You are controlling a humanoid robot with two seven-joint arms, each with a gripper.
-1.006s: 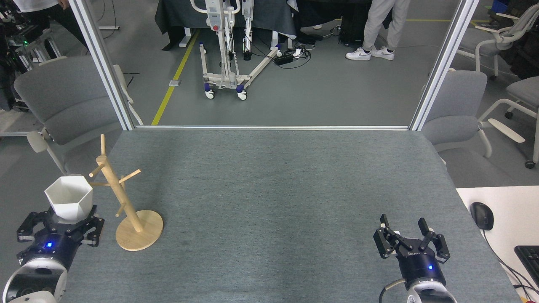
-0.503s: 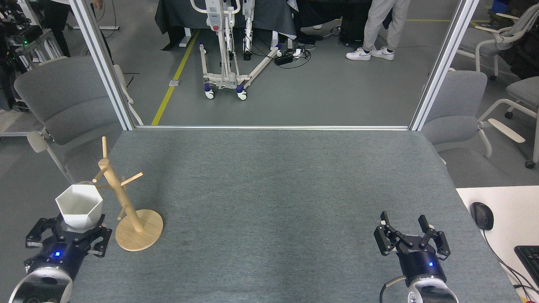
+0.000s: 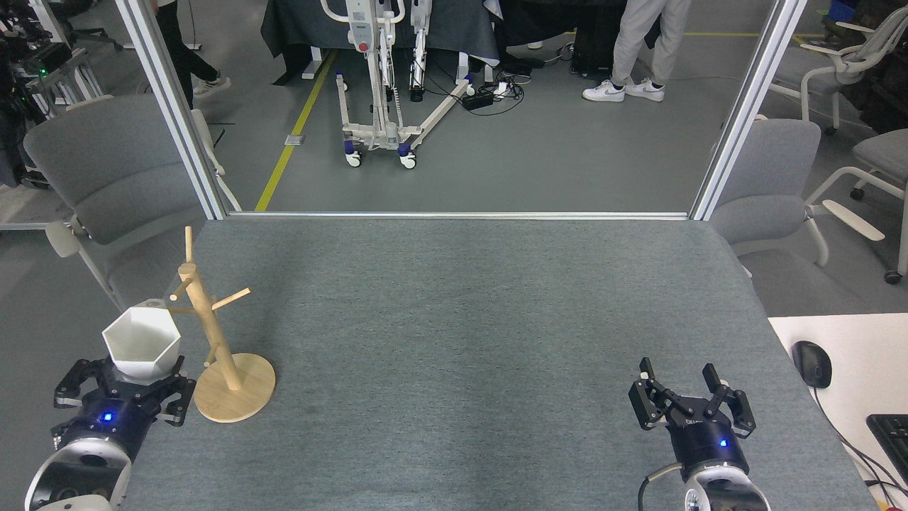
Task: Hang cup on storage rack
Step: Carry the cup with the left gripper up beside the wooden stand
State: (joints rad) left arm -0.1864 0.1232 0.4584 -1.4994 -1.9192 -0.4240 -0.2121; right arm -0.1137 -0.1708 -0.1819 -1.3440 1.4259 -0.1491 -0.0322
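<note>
At the near left corner of the grey felt-covered table (image 3: 454,312), the left gripper (image 3: 135,380) points away from the camera with its black fingers closed around the lower body of the cup (image 3: 142,342), which sits directly above the wrist with its open mouth facing up and toward the viewer. The cup is plain white, with a six-sided rim and flat facets that narrow toward the base hidden between the fingers; a small bit of white at its far edge may be the handle, though its shape cannot be made out. Just to the right of the cup stands the storage rack (image 3: 213,333), a light wooden mug tree whose post leans to the left from a round flat base resting on the table, with thin pegs branching off at several heights. One upper left peg reaches toward the cup's far rim; whether they touch cannot be told. Well apart, at the near right of the table, the right gripper (image 3: 689,401) rests low with its two black fingers spread wide and nothing between them.
</note>
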